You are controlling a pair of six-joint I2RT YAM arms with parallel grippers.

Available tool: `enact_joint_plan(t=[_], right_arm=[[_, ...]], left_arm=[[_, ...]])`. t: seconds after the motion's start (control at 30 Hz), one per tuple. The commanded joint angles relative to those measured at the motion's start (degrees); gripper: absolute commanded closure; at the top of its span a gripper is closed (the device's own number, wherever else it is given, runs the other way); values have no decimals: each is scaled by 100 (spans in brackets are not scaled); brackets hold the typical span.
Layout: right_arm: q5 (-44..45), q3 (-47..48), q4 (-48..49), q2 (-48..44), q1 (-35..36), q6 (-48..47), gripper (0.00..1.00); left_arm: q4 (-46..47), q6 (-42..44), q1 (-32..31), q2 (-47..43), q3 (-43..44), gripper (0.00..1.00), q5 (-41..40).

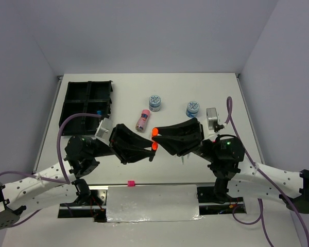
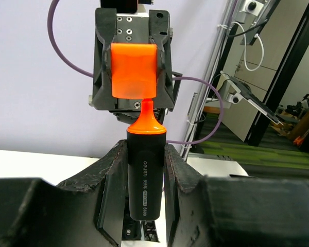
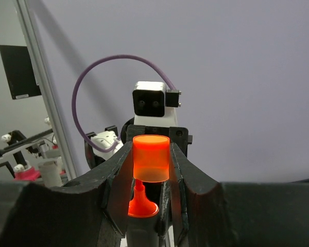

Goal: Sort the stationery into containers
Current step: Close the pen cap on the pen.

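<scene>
A short black marker point(image 2: 145, 175) with its orange tip bare stands upright between the fingers of my left gripper point(image 2: 145, 170), which is shut on its barrel. My right gripper point(image 3: 151, 159) faces it, shut on the marker's orange cap point(image 3: 151, 157). The cap is off the marker; the orange tip point(image 3: 141, 203) sits just below the cap's mouth and slightly to one side. From above, both grippers meet over the table's middle, left gripper point(image 1: 150, 148) and right gripper point(image 1: 155, 132) nose to nose. The containers, one black divided tray point(image 1: 65, 110), lie at the far left.
A pink tube point(image 1: 142, 120) lies just beyond the grippers. Two round blue-white tubs point(image 1: 155, 102) point(image 1: 193, 108) stand further back. A small blue item point(image 1: 99, 111) rests in the tray. A tiny pink square point(image 1: 130, 183) sits at the near edge.
</scene>
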Motion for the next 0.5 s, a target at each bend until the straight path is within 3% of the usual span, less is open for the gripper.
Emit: enact_joint_plan(t=[0.0, 0.47], right_arm=[[98, 10, 268, -129, 37, -53, 84], [28, 89, 145, -199, 45, -9, 84]], left_arm=[[282, 123, -28, -44, 120, 100, -33], [168, 184, -28, -18, 147, 100, -182]])
